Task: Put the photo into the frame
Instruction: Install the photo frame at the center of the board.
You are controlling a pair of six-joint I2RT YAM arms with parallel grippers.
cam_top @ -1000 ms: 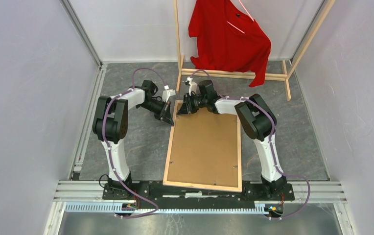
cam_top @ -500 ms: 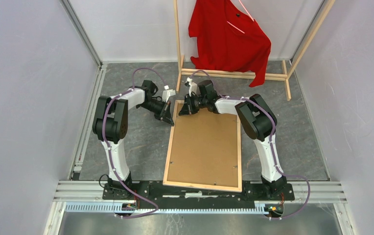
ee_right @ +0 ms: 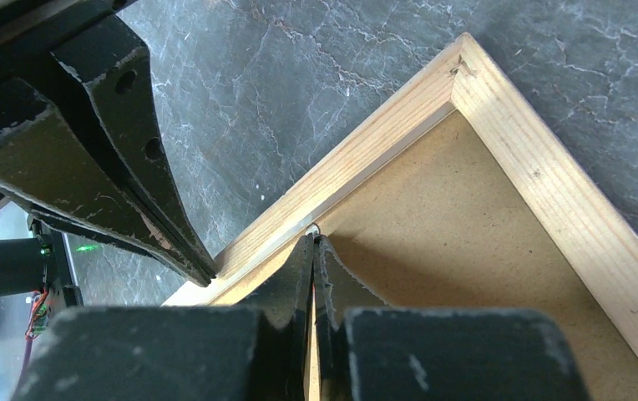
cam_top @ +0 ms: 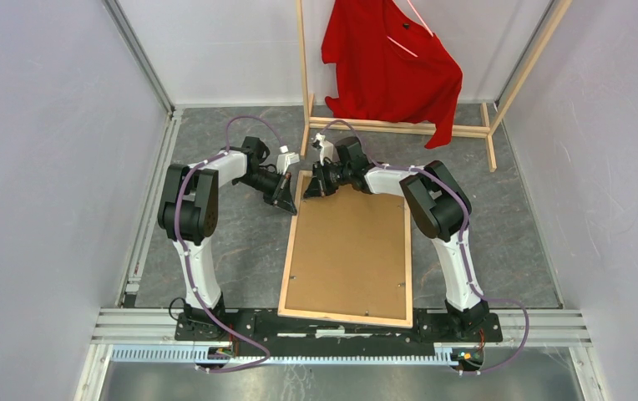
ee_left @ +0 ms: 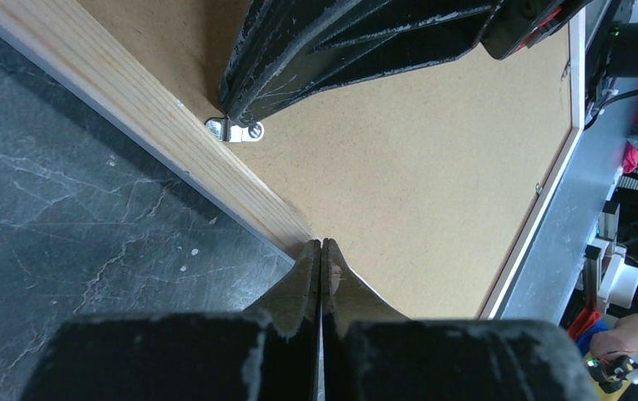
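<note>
both clenched empty: left gripper [cam_top: 287,203] seemingly pins the pale-wood rectangular frame [cam_top: 291,246] so right gripper [cam_top: 309,191] can work its far-corner silver clip [ee_left: 236,130].

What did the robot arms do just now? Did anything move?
The right gripper closed its jaws by the little metal clip at the far corner of the frame and edged slightly left; whether it pinches the clip is unclear. The left gripper stayed shut against the frame's edge. The frame, backing board and red shirt did not move.
</note>
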